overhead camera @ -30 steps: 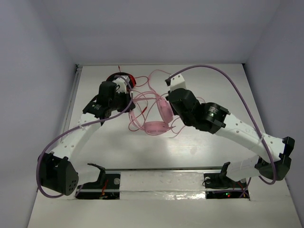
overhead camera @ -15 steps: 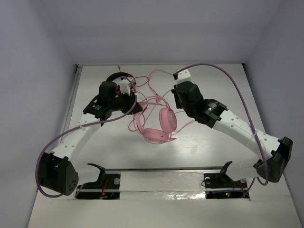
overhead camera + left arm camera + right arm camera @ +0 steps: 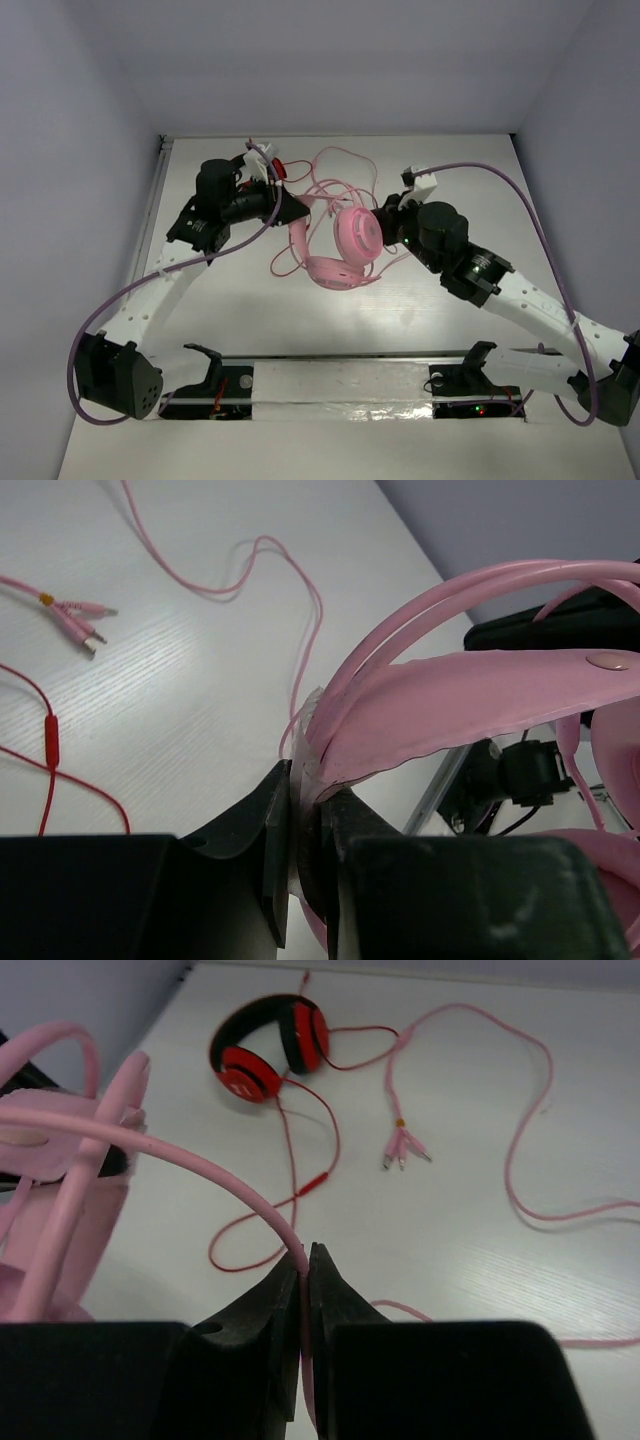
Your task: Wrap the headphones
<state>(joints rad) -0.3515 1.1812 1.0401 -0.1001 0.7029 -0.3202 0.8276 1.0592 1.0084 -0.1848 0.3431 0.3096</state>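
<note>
Holding the headphones (image 3: pixel 345 245) over the middle of the surface (image 3: pixel 250 320), between the two arms, cups hanging low. Cannot tell whether the lower cup touches down.

Gripping with the left end effector (image 3: pixel 308 785), clamped on the edge of the headband (image 3: pixel 480 695), right where the thin pink hoops meet the flat strap. Pinching with the right end effector (image 3: pixel 306 1258) too, closed on the thin pink cable (image 3: pixel 200 1165) just beside the headband. Beyond that pinch, lots of slack lying in loose curves across the far side of the surface, ending in the little plugs (image 3: pixel 403 1150).

Probably light overall, so no strain in lifting from one point. Springy at the headband, firm enough to take a hard clamp. Soft and squashy at the padded cups, so a poor place to grab. Limp and smooth along the cable, likely to slide through a loose pinch and to kink under a sharp bend.

Best to take hold as here: body by the headband, cable close to where it winds on, feeding slack a little at a time.

Worth watching the red-and-black headphones (image 3: pixel 270 1050) near the far left corner. Easy to snag their red cable (image 3: pixel 300 1185), lying close to the pink one.
</note>
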